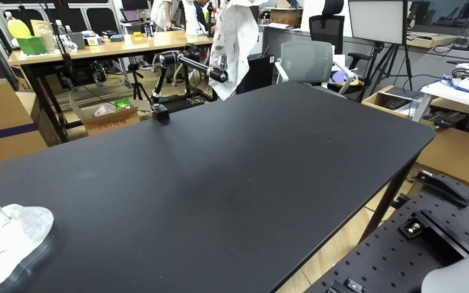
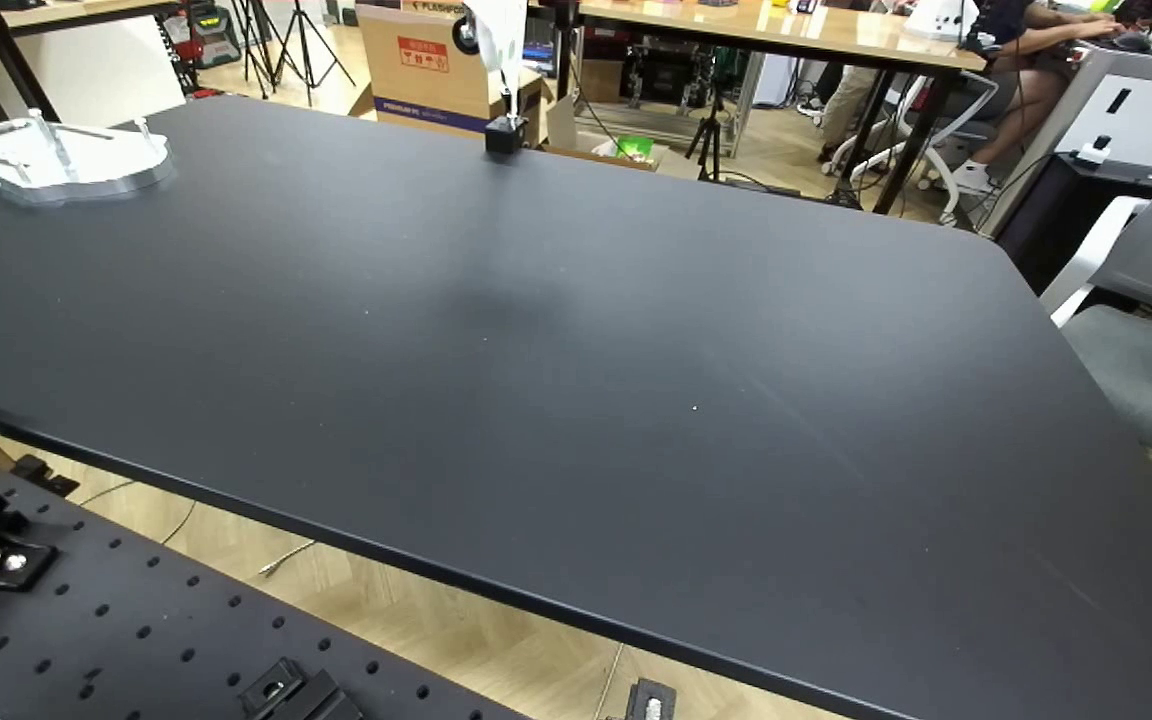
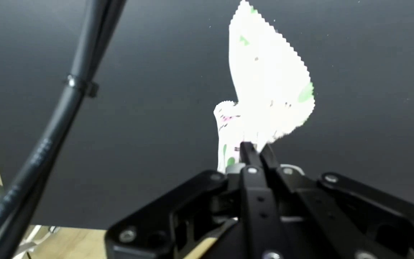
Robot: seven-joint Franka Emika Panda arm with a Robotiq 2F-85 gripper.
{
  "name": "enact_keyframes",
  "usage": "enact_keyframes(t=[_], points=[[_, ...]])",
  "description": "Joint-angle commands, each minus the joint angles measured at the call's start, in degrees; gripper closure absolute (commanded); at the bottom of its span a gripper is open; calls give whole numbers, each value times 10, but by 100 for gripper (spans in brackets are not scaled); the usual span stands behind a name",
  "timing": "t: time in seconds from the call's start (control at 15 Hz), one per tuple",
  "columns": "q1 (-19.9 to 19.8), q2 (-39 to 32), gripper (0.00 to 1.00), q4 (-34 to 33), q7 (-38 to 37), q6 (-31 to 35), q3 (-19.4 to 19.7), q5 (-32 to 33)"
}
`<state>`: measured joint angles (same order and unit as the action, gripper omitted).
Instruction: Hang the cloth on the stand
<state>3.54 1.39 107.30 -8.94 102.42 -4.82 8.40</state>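
A white cloth with green and pink prints hangs down from above in an exterior view [image 1: 234, 49]. Its lower part shows narrow in an exterior view [image 2: 506, 40]. My gripper [image 3: 259, 148] is shut on the cloth [image 3: 270, 72] in the wrist view, pinching it at the fingertips; it is out of sight in both exterior views. A black jointed stand [image 1: 193, 63] is fixed at the table's far edge, its arm end overlapping the cloth's left side. Its base shows in an exterior view [image 2: 506, 135], with the cloth over most of its upper part. I cannot tell whether cloth and stand touch.
A white board with upright pegs lies on the black table [image 1: 218, 183], seen in both exterior views [image 1: 27, 228] [image 2: 86, 165]. A grey chair [image 1: 307, 61] stands beyond the far edge. Cardboard boxes [image 1: 6, 122] stand past the table. A black cable [image 3: 59, 122] crosses the wrist view.
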Motion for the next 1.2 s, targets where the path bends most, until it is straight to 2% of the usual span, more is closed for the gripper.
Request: enact_keyframes(t=[0.0, 0.4, 0.8, 1.13], points=[[-4, -30, 99, -23, 18, -36, 9, -31], [-1, -85, 99, -56, 53, -33, 10, -37], [-1, -143, 99, -147, 45, -32, 16, -36], [4, -180, 99, -193, 45, -36, 18, -33]])
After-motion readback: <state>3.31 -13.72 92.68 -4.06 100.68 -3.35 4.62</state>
